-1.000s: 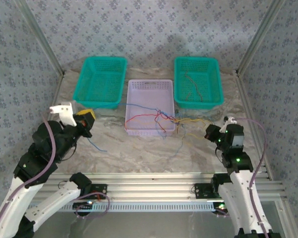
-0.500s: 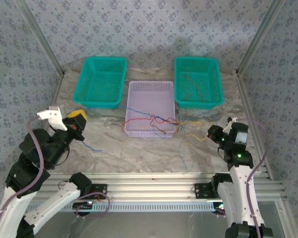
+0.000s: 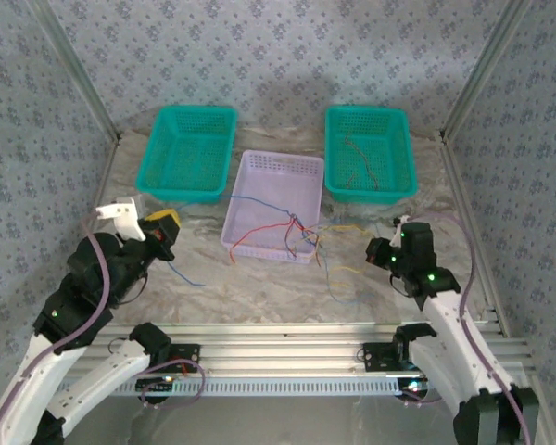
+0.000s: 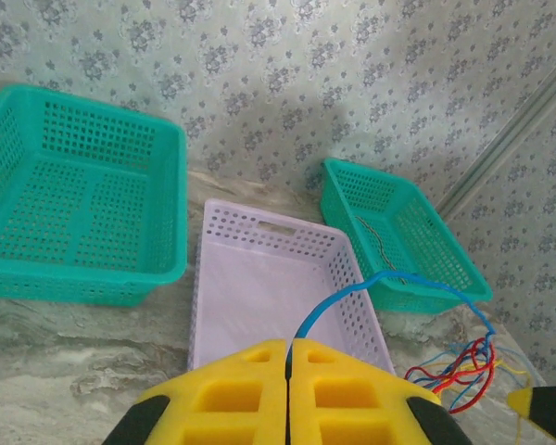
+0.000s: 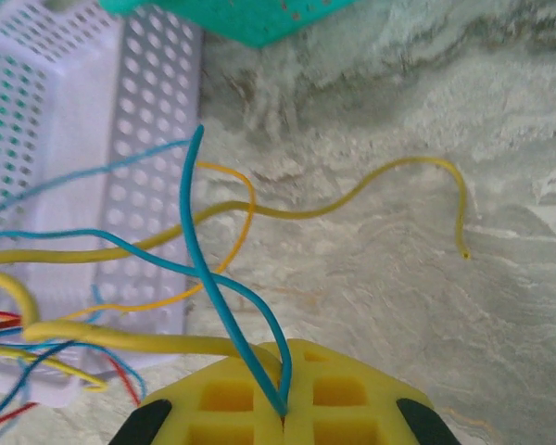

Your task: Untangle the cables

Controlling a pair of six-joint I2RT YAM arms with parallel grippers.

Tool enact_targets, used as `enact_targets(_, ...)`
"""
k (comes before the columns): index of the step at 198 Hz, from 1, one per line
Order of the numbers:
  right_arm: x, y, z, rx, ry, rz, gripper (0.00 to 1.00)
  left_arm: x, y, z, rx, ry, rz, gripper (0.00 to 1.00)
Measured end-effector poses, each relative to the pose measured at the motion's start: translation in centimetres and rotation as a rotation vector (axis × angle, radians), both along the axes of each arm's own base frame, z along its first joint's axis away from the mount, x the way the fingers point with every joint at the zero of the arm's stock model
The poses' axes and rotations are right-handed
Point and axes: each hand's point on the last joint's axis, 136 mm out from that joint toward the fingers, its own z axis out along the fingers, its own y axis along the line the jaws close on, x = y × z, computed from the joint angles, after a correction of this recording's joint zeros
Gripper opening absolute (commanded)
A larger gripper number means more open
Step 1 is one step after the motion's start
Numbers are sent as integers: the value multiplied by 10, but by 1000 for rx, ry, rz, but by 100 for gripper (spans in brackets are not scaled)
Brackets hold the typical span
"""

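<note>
1. Left jaws: I see them fully closed. The yellow pads [image 4: 246, 394] meet with no gap, and a blue cable [image 4: 352, 289] is pinched in the seam. It arcs right, over the lilac basket [image 3: 283, 159], to the knot [image 3: 296, 230].
2. Right jaws: I see them fully closed too, pads [image 5: 343, 394] together. They grip a teal-blue cable [image 5: 191, 199] at the seam. A thick yellow cable [image 5: 120, 337] runs up against the left pad; I cannot tell whether it is gripped.
3. Cables: the red, blue, yellow and orange knot sits over the lilac basket's near right corner. Loose ends [image 3: 338, 278] trail onto the desk [image 3: 259, 292] between that basket and the right arm. One thin yellow cable [image 5: 417, 160] lies on the desk, running back to the knot.
4. Two green baskets stand behind. The right one [image 3: 400, 139] holds a few separate cables [image 3: 357, 162]; the left one [image 3: 187, 153] stands well apart from the knot.
</note>
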Motion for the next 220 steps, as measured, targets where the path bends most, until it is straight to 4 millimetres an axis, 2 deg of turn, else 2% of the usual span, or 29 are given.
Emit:
enact_targets(21, -1, 3, -14, -26, 41, 10, 0, 4, -6, -13, -16, 26, -8, 0)
enact_targets(65, 8, 3, -18, -86, 8, -26, 0, 11, -12, -43, -20, 87, -1, 0)
enact_targets(96, 22, -8, -25, -131, 20, -85, 0, 13, -13, -41, -33, 74, 0, 0)
enact_targets(118, 46, -14, -24, -145, 30, -129, 0, 16, -15, -38, -40, 64, 0, 0)
enact_targets(148, 74, -14, -12, -144, 0, -158, 0, 22, -20, -41, -30, 73, 0, 0)
enact_targets(175, 93, -13, 10, -129, -53, -168, 0, 26, -23, -41, -26, 70, -1, 0)
enact_targets(196, 100, -14, 29, -126, -99, -179, 0, 28, -24, -41, -19, 68, -3, 0)
enact_targets(220, 95, -18, 47, -132, -139, -186, 0, 29, -25, -41, -12, 64, -5, 0)
